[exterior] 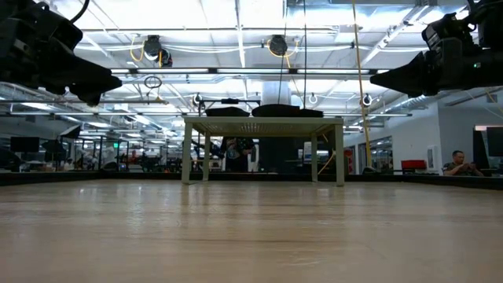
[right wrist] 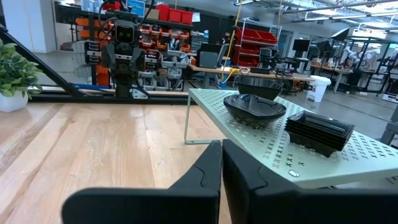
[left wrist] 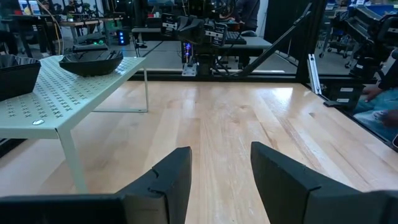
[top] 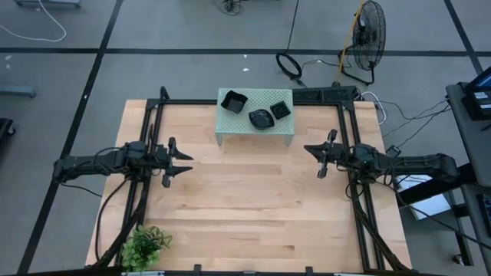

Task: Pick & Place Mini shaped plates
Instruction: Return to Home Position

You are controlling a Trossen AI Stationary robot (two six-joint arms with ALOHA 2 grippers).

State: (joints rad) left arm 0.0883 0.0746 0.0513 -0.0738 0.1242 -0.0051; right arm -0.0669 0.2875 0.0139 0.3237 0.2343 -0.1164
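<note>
both my arms hang above the table (top: 253,207) here, one over each side, pointing in toward each other. my left gripper (top: 186,163) is over the left half, fingers (left wrist: 171,180) spread apart, bare wood showing in the gap and nothing held. my right gripper (top: 309,149) is over the right half, its fingers (right wrist: 196,180) drawn together with only a thin slit between them, and they hold nothing either. both are well apart from the stand.

the mini shaped plates (right wrist: 254,107) are up on the pale green perforated stand (top: 238,124), which sits at the far middle of the table. i count three glossy black piles from above. a square stack (top: 233,100) is at the stand's left end. a rounded, leaf-like stack (top: 261,118) sits near the middle. a smaller square stack (top: 281,110) is just beside that one, toward the right end. i cannot tell how many plates each pile holds.

the wood between my grippers is bare. a small green plant (top: 146,244) stands at the near left corner, well apart from everything.
</note>
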